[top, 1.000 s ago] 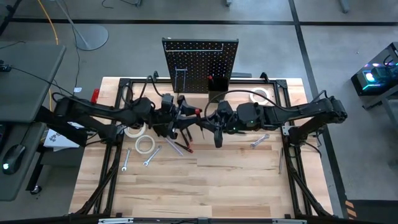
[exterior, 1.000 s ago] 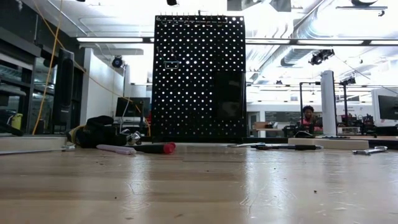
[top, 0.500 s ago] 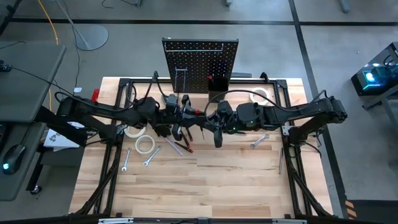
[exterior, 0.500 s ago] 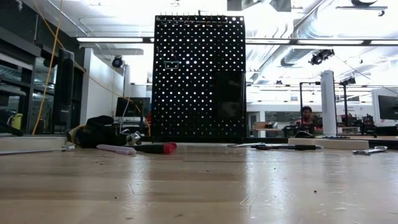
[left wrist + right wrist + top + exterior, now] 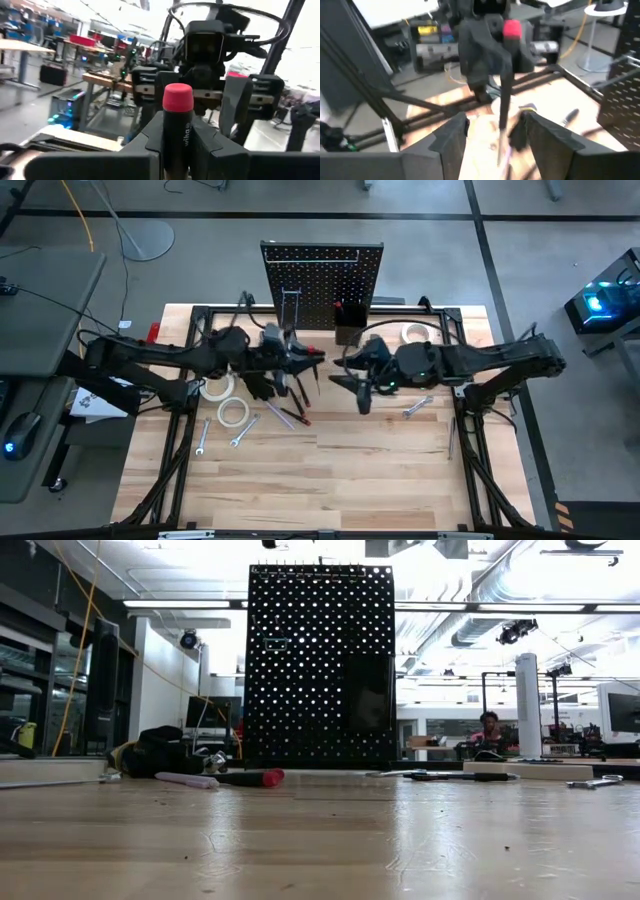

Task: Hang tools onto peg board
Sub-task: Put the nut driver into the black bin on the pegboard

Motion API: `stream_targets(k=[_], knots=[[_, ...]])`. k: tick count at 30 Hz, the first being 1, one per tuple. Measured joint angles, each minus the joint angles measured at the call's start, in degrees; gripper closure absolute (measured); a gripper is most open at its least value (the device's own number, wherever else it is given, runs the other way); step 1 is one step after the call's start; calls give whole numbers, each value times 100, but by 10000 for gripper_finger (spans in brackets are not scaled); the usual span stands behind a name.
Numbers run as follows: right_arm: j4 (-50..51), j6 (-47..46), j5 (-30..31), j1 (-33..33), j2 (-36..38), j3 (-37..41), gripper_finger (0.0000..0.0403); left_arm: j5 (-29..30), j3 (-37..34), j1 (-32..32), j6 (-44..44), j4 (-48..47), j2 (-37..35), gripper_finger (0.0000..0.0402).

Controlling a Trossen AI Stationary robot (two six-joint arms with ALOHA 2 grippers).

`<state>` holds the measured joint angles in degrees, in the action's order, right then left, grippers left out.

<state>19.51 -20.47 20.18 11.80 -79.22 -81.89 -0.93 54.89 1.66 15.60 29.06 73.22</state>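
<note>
Both arms reached inward above the table's rear centre. The left gripper (image 5: 303,362) was clamped on a red-capped screwdriver (image 5: 178,125). The right gripper (image 5: 347,380), facing it just beside, held its fingers (image 5: 451,136) apart.

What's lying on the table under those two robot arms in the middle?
Under the left gripper, shut on a screwdriver, loose tools lie on the table. A wrench lies beneath the right arm. Anything directly beneath the arms is covered.

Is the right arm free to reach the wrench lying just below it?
Probably yes: the right tool stands open and empty, and the wrench lies bare on the table, nothing over it.
</note>
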Motion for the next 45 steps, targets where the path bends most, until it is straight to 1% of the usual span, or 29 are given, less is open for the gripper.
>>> stream_targets(k=[3, 7, 10, 13, 16, 20, 23, 26, 31, 34, 39, 45], knots=[[311, -2, 244, 34, 105, -65, 204, -1, 0, 72, -136, -105, -29, 364], [330, -12, 828, 75, 196, -68, 203, 98, 0, 41, -283, -114, 38, 364], [347, -12, 1186, 80, 189, -68, 202, 475, 0, -36, -456, -209, 57, 364], [338, -44, 1331, 76, 187, -68, 202, 1129, 19, -38, -724, -182, 34, 364], [378, -46, 1581, 114, 187, -68, 202, 1659, 268, -8, -1137, -231, 34, 364], [331, -46, 2239, 215, 158, -68, 202, 1974, 611, -12, -1672, -261, 152, 364], [264, -153, 2316, 262, 45, -72, 202, 2030, 807, 5, -1816, -278, 279, 364], [-14, -59, 2425, 262, -185, -72, 202, 2070, 925, 65, -1652, -236, 408, 364], [-796, 771, 3121, 248, -636, -72, 201, 2063, 940, 69, -965, -202, 591, 364], [-991, 995, 3410, 229, -781, -68, 201, 2019, 944, 69, -584, -166, 586, 364], [-1072, 1003, 3380, 106, -825, -68, 201, 1598, 942, 60, -229, 15, 587, 364], [-1260, 1001, 2353, -103, -827, -68, 201, 1278, 944, 57, -118, 118, 582, 364]])
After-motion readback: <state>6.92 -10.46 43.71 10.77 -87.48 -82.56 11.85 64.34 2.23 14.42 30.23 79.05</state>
